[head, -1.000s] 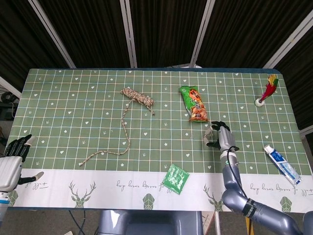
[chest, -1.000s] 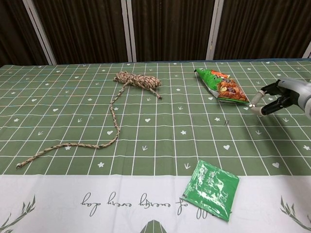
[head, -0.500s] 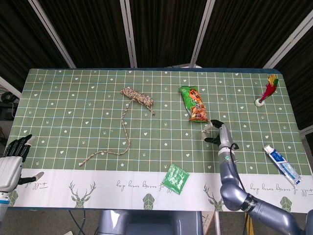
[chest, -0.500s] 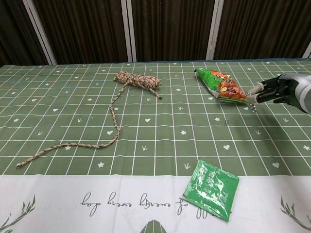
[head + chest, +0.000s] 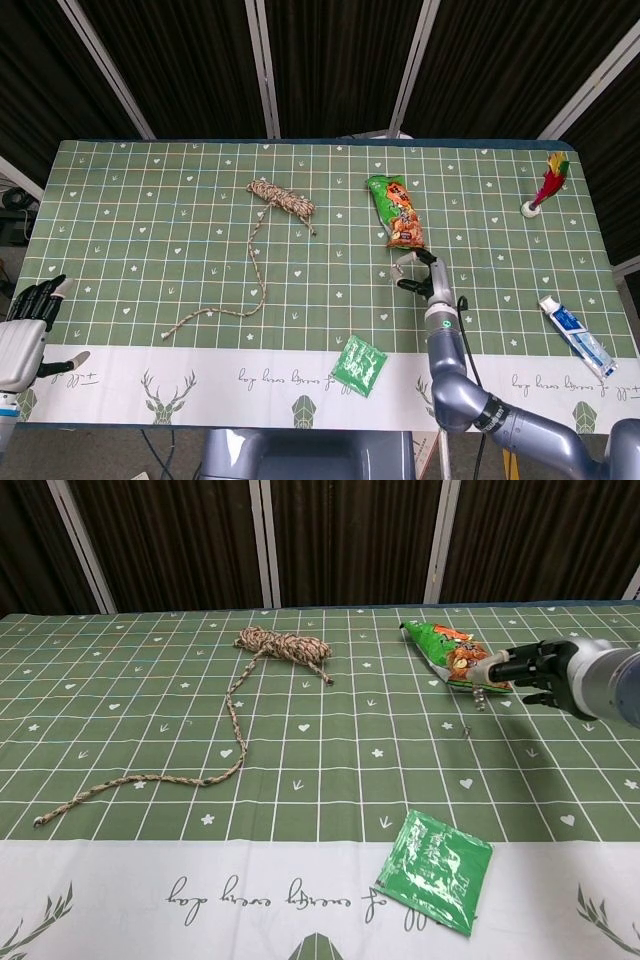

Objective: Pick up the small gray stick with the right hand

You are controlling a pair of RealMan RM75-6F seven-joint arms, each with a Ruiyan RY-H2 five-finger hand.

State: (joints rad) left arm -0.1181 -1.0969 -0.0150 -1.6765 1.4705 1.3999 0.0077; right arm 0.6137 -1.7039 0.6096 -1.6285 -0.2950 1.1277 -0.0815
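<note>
We take the tiny mark on the table [image 5: 150,730] just in front of the snack bag [image 5: 455,658] for the small gray stick [image 5: 467,729], untouched. The right robot hand [image 5: 538,670] has slid left to the bag's near end, fingertips pinched on a small shiny beaded string that hangs from them.

Right hand [image 5: 421,274] [image 5: 530,672] has shifted leftward across the table since 1 s ago, from well right of the snack bag [image 5: 399,212] [image 5: 455,656] to just below its near end, fingertips pinched.
</note>
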